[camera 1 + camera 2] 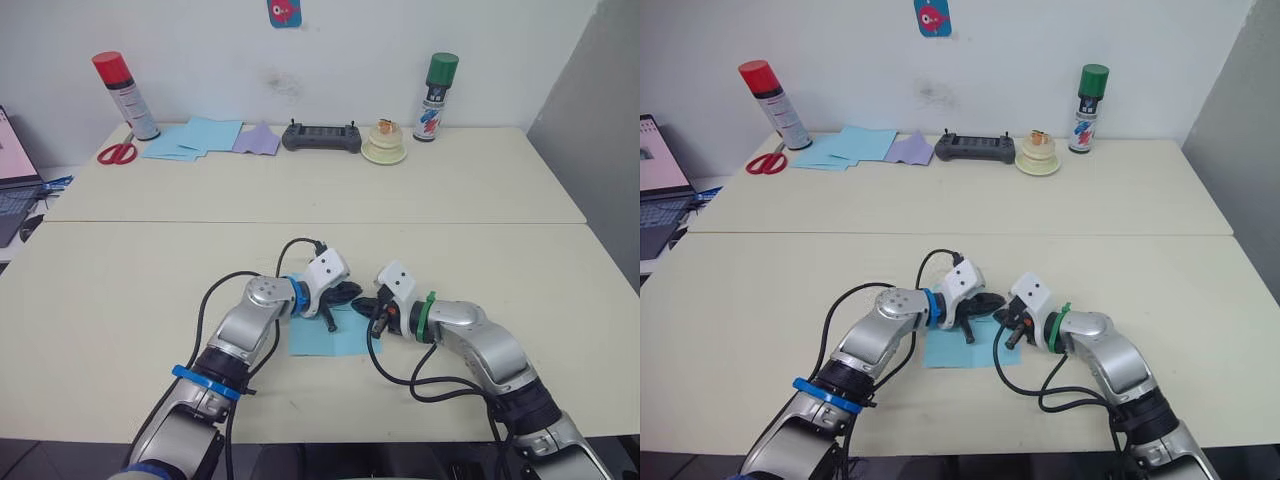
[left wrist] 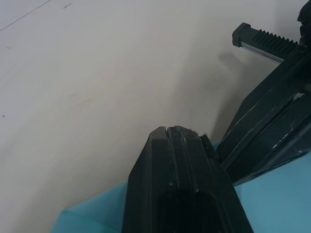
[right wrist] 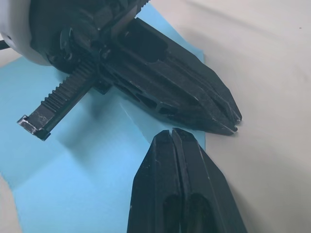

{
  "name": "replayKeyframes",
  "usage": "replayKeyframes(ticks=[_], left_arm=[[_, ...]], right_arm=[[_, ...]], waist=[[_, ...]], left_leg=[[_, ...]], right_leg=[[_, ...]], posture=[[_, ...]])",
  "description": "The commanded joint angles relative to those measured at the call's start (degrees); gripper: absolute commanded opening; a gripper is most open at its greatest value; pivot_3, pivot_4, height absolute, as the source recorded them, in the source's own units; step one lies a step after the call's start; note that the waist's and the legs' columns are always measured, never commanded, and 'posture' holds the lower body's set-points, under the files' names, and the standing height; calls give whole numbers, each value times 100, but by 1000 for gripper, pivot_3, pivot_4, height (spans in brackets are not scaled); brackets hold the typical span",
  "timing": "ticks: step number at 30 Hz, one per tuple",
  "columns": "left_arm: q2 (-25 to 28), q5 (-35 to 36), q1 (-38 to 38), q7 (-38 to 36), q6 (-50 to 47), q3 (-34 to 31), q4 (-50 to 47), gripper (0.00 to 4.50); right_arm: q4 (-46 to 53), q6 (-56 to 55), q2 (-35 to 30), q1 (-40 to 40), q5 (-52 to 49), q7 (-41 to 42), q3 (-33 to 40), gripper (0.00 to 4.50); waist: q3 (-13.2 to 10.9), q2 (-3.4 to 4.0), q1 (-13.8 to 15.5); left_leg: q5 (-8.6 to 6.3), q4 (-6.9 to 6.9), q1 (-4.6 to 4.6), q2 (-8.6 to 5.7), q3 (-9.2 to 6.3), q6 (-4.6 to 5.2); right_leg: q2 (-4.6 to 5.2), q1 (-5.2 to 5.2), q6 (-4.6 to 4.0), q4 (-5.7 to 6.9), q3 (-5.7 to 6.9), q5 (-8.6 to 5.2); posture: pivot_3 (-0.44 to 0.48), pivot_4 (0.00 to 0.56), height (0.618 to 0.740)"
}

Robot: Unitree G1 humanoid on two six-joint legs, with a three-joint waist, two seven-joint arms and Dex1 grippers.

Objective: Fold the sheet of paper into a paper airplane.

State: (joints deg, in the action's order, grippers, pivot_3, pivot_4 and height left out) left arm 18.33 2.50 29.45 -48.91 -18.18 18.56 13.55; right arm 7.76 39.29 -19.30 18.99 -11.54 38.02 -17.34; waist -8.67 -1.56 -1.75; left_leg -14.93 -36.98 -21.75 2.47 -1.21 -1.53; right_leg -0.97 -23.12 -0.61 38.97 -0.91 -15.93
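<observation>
The light blue sheet of paper [image 1: 345, 338] lies flat on the near table, between my two arms, with a faint crease across it [image 3: 73, 165]. My left gripper [image 1: 352, 292] is shut and lies low over the sheet's far right part, its tips just past the paper's edge [image 3: 233, 119]. My right gripper [image 1: 362, 304] is also shut. It points toward the left gripper from the right, its tips [image 3: 172, 132] almost meeting the left fingers over the sheet. Neither gripper visibly pinches the paper. No folded airplane shape shows.
On the far table stand a red-capped spray can [image 1: 125, 95], red scissors [image 1: 118, 152], a pile of blue sheets [image 1: 195, 138], a lavender sheet [image 1: 258, 140], a black controller [image 1: 321, 136], a cream dish [image 1: 384, 146] and a green-capped can [image 1: 437, 97]. A laptop [image 1: 12, 170] sits far left.
</observation>
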Motion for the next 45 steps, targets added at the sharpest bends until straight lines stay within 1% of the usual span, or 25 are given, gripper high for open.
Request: replayKeyframes(ticks=[1, 5, 12, 16, 20, 23, 25, 29, 33, 35, 38, 40, 43, 45], left_arm=[[155, -390, -19, 359, -160, 32, 362, 0], [245, -491, 65, 644, -53, -79, 625, 0], [612, -462, 49, 638, 213, -164, 810, 0], [755, -477, 120, 780, 425, -268, 1067, 0], [736, -381, 229, 947, 700, -436, 1186, 0], [596, -5, 267, 924, 962, -766, 1048, 0], [489, 374, 268, 822, 907, -1071, 850, 0], [752, 876, 233, 476, 210, -1544, 301, 0], [1017, 1220, 61, 399, -432, -1907, -166, 0], [1070, 1575, -90, 398, -918, -2162, -517, 0], [1098, 2273, -381, 361, -1860, -2517, -1169, 746], [1093, 2689, -552, 392, -2402, -2684, -1538, 1357], [1109, 2970, -915, 622, -3078, -2765, -1866, 2309], [1111, 2986, -1120, 705, -3213, -2725, -1985, 2922]], right_arm=[[-24, 224, -41, -134, 57, -147, 17, 16], [12, 244, -46, -192, 59, -181, -12, 16], [-39, 226, 3, -148, 109, -214, -67, 16], [-59, 216, 6, -121, 108, -196, -95, 16], [3, 263, 53, -91, 68, -200, -120, 16], [26, 295, 80, -67, 50, -202, -123, 16], [28, 306, 105, -40, 34, -194, -121, 16], [67, 393, 190, 156, -8, -140, -166, 16], [-52, 420, 265, 317, 6, -105, -205, 16], [-138, 398, 280, 386, 19, -75, -230, 16], [-282, 355, 305, 491, 39, -43, -257, 0], [-342, 331, 309, 538, 44, -21, -269, 0], [-425, 292, 318, 599, 54, 14, -288, 0], [-462, 274, 324, 622, 57, 34, -294, 0]], waist=[[1, 0, 0], [2, 0, -1], [3, 1, -28], [3, 1, -28], [3, 1, -28], [1, 0, -33], [0, 0, -33], [-12, -4, -31], [-26, 0, -34], [-34, 1, -31], [-45, 0, -23], [-49, -1, -16], [-50, -1, -16], [-51, 1, -30]], left_leg=[[0, 0, 3, 0, 0, 0], [0, 0, 7, 0, -1, 0], [0, 3, 14, 12, 1, 0], [0, 7, 20, 15, 1, 0], [0, 7, 22, 14, 3, 0], [0, 7, 22, 16, 4, 0], [0, 7, 16, 19, 2, 0], [0, 6, -1, 19, -3, 0], [0, 8, -3, 18, -2, -1], [0, 9, -4, 18, 0, -1], [0, 8, -7, 17, -1, -1], [0, 7, -9, 17, -3, -1], [0, 6, -8, 16, -4, -1], [0, 7, -2, 18, -6, -1]], right_leg=[[0, 3, 0, 0, 0, 0], [0, 5, 1, 1, 1, 1], [-1, 5, 2, 2, -2, 1], [-1, 6, 1, 4, -1, 1], [-1, 7, 2, 4, -2, 1], [-1, 6, 2, 4, -3, 1], [-1, 0, 2, 4, -1, 1], [-1, -11, 1, 4, 4, 1], [0, -13, 1, 0, 2, 1], [3, -14, 0, -2, 0, 1], [5, -14, 0, -3, 0, 1], [8, -15, 0, -4, 2, 1], [9, -14, 1, -2, 2, 1], [9, -14, 0, 0, -3, 1]], posture=[[0, 150, 740], [0, 150, 740], [0, 150, 740], [0, 150, 740], [0, 150, 740], [0, 150, 740], [0, 150, 740], [0, 150, 740], [0, 150, 740], [0, 150, 740], [0, 150, 740], [0, 150, 740], [0, 150, 740], [0, 150, 740]])
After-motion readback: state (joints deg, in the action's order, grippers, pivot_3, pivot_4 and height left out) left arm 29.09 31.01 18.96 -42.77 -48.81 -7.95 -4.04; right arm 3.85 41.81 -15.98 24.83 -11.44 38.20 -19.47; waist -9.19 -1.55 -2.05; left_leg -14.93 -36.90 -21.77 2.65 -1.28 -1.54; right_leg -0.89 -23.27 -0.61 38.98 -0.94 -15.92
